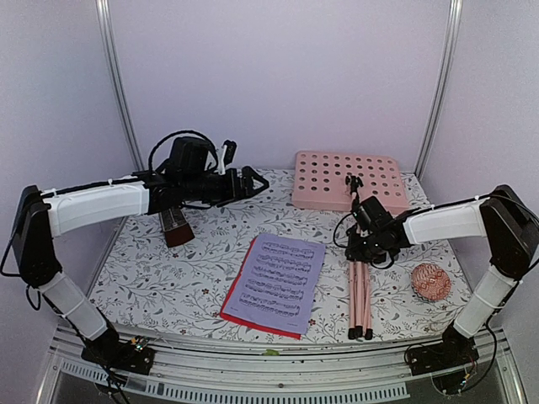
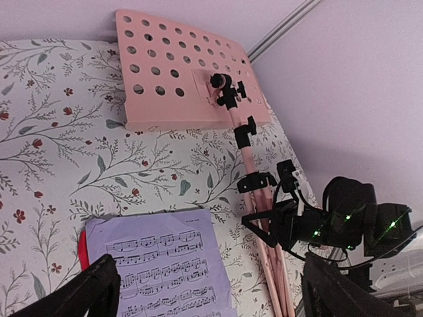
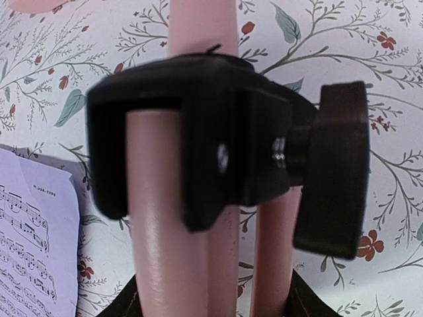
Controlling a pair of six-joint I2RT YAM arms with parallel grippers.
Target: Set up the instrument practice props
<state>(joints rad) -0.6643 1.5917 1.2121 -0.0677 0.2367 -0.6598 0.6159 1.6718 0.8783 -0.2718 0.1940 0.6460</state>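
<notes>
The pink music stand (image 1: 360,290) lies flat on the table, its legs folded and its perforated desk (image 1: 348,179) at the back. My right gripper (image 1: 362,251) is closed round the bundled pink tubes (image 3: 165,251) just below the black clamp (image 3: 198,139), a finger against each side. A lilac sheet of music (image 1: 278,282) lies on a red sheet (image 1: 232,296) in the middle. The dark brown metronome (image 1: 175,225) stands at the left, under my left arm. My left gripper (image 1: 257,181) hovers open and empty above the table; its wrist view shows the desk (image 2: 185,72) and the lilac sheet (image 2: 165,271).
A small pink knitted ball (image 1: 429,282) rests on the floral cloth right of the stand's legs, beside my right arm. White walls with metal corner posts close in the back and sides. The table's metal rail (image 1: 278,353) runs along the near edge.
</notes>
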